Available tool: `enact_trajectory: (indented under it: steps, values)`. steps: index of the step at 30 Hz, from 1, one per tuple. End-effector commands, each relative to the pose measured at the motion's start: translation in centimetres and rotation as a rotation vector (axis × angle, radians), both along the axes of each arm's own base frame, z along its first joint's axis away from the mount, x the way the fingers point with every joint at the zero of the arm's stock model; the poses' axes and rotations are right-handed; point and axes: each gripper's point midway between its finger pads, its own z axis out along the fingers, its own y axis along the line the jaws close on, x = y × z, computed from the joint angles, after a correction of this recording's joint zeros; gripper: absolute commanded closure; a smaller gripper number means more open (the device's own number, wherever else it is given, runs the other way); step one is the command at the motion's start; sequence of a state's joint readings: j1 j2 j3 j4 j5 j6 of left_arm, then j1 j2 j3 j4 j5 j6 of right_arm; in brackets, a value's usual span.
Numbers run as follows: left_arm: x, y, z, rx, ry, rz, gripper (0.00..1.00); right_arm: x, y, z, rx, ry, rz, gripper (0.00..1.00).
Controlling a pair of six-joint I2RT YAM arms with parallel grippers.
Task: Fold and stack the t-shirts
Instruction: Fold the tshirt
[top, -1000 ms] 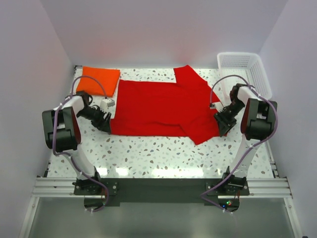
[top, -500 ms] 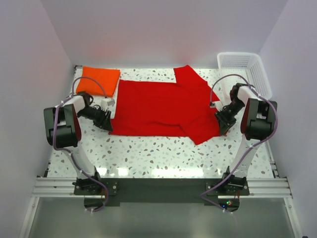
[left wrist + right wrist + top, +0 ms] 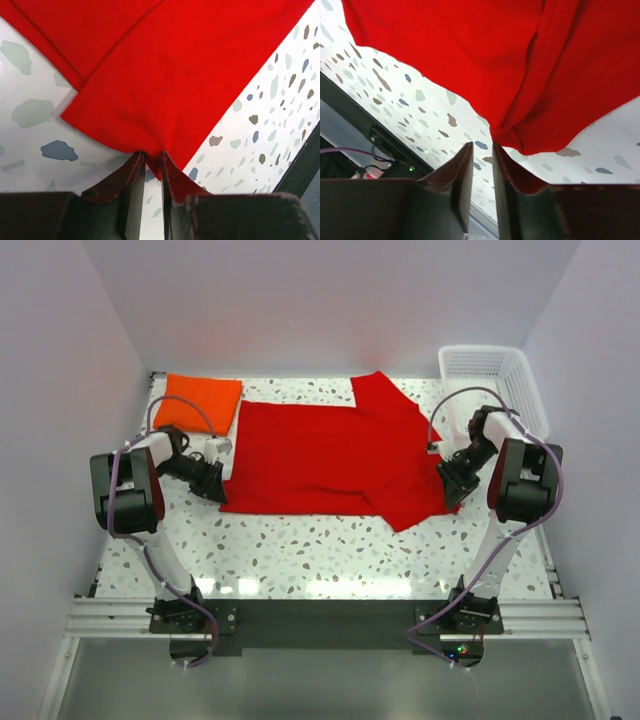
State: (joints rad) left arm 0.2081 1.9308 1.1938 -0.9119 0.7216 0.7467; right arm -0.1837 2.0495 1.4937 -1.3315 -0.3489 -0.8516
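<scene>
A red t-shirt (image 3: 320, 455) lies spread flat across the middle of the table, one sleeve pointing to the back. My left gripper (image 3: 216, 484) is at its near left corner, partly open around the cloth. The left wrist view shows the red corner (image 3: 165, 90) between my slightly open jaws (image 3: 152, 156). My right gripper (image 3: 451, 483) is at the shirt's right edge. In the right wrist view the jaws (image 3: 482, 145) stand slightly apart with only table between them. The bunched red hem (image 3: 520, 135) touches one fingertip. A folded orange t-shirt (image 3: 200, 400) lies at the back left.
A white plastic basket (image 3: 522, 390) stands at the back right corner. White walls close in the table on three sides. Speckled tabletop (image 3: 320, 550) shows between the shirt and the arm bases.
The left gripper has narrowed its jaws at the shirt's near left corner. The right gripper has shifted a little right and back, and the hem sits outside its jaws.
</scene>
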Motion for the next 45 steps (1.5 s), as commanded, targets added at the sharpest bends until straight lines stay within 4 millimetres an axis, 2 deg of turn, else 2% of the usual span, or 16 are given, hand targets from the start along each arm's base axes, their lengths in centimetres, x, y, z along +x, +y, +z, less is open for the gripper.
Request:
enact_trajectory:
  steps: [1, 3, 5, 8, 14, 18, 25, 27, 28, 30, 31, 35, 38, 39, 40, 45]
  values:
    - [1.1, -0.2, 0.8, -0.021, -0.038, 0.007, 0.76, 1.3, -0.1, 1.8, -0.018, -0.068, -0.043, 0.71]
    - [1.1, -0.2, 0.9, -0.026, -0.035, 0.010, 0.76, 1.6, 0.0, 1.6, -0.016, -0.071, -0.064, 0.69]
    - [1.0, -0.3, 0.8, -0.026, -0.035, 0.009, 0.75, 1.9, 0.0, 1.4, -0.021, -0.071, -0.081, 0.63]
    - [1.1, -0.2, 0.9, -0.026, -0.036, 0.013, 0.74, 2.4, -0.1, 1.0, -0.030, -0.085, -0.097, 0.61]
    - [1.0, -0.3, 0.8, -0.024, -0.033, 0.018, 0.73, 3.1, -0.5, 0.2, -0.048, -0.094, -0.100, 0.66]
    - [0.8, -0.5, 0.7, -0.031, -0.022, 0.018, 0.68, 3.1, -0.1, -0.1, -0.024, -0.071, -0.104, 0.69]
    - [-0.1, -0.7, 0.1, -0.043, 0.006, 0.025, 0.62, 1.7, -0.2, -0.5, -0.023, -0.015, -0.075, 0.72]
    - [-0.1, -0.7, 0.1, -0.041, 0.006, 0.027, 0.64, 1.7, -0.2, -0.4, -0.026, -0.019, -0.077, 0.77]
    - [-0.2, -0.8, 0.0, -0.043, 0.008, 0.029, 0.68, 1.6, -0.2, -0.4, -0.026, -0.019, -0.077, 0.88]
    - [-0.2, -0.7, 0.0, -0.043, 0.011, 0.031, 0.72, 1.7, -0.4, -0.3, -0.037, -0.024, -0.072, 0.97]
    - [-0.2, -0.8, 0.0, -0.044, 0.014, 0.027, 0.78, 1.7, -0.5, -0.2, -0.038, -0.030, -0.071, 1.00]
    - [-0.4, -0.7, 0.6, -0.043, 0.021, 0.022, 0.99, 1.5, -1.0, 0.9, -0.052, -0.028, -0.045, 1.00]
    - [-0.9, -0.2, 0.9, -0.008, 0.031, 0.017, 1.00, 0.8, -1.9, 1.5, -0.091, -0.011, -0.007, 1.00]
    - [-1.2, -0.1, 0.9, 0.001, 0.039, 0.016, 1.00, 0.0, -2.5, 1.2, -0.124, 0.010, 0.017, 1.00]
    - [-1.3, 0.0, 0.8, 0.009, 0.037, 0.012, 1.00, 0.1, -2.9, 0.9, -0.146, -0.012, 0.022, 1.00]
    - [-2.2, 0.4, -0.4, 0.040, 0.080, 0.014, 1.00, -1.7, -3.3, -2.1, -0.193, 0.065, 0.002, 1.00]
